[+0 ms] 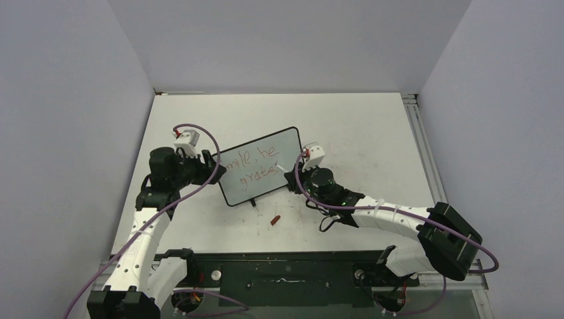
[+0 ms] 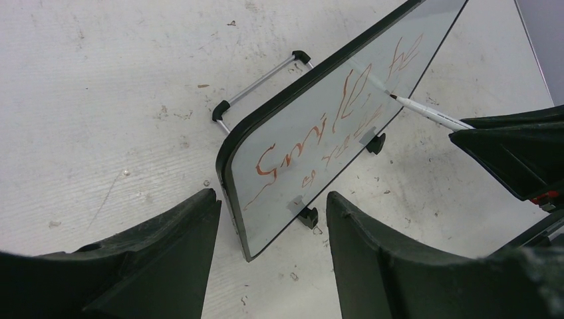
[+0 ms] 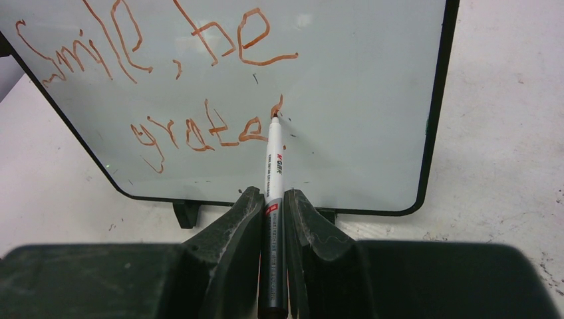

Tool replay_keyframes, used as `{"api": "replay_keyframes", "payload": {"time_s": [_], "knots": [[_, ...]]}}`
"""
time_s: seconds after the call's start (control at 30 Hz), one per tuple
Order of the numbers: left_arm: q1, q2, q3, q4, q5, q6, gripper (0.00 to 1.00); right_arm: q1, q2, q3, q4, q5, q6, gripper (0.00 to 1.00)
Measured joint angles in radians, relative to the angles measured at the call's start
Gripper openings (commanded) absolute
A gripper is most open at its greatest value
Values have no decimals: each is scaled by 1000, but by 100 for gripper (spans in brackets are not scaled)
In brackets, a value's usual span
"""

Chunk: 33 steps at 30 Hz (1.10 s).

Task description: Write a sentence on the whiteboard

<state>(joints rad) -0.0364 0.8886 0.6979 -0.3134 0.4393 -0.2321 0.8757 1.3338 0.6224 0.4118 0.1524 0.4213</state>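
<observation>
The whiteboard (image 1: 261, 167) stands upright on its two black feet near the middle of the surface (image 1: 359, 133), between the two arms and turned at an angle to them. From the left wrist we see a metal support bar (image 2: 259, 83) behind it.

On its glossy face we read the sentence (image 3: 197, 138) in thin red strokes. "Smile, be" is on the top line. "grate" sits under it, with one short extra stroke just after the last letter.

The tip of the marker (image 3: 274, 166) is right on that stroke, touching the board. Its white barrel runs straight back into the right tool (image 3: 273, 199). We see the two dark fingers (image 3: 243, 212) pinched narrow on the marker from both sides.

Over at the board's other end, the left tool (image 2: 266, 219) has its jaws wide apart. The board's side edge sits between them. The finger on the written side stands clear of the face. The other finger is just beside the frame, and we cannot tell whether it touches.

In front of the board, well apart from its feet, a small red piece (image 1: 275, 220) lies on the surface.
</observation>
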Motion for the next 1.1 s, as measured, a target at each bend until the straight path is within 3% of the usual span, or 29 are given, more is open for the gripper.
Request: {"api": "replay_keyframes", "payload": {"time_s": [1.1], "knots": [[0, 3, 0, 0, 11, 0, 56, 3, 10, -41, -11, -11, 11, 5]]}}
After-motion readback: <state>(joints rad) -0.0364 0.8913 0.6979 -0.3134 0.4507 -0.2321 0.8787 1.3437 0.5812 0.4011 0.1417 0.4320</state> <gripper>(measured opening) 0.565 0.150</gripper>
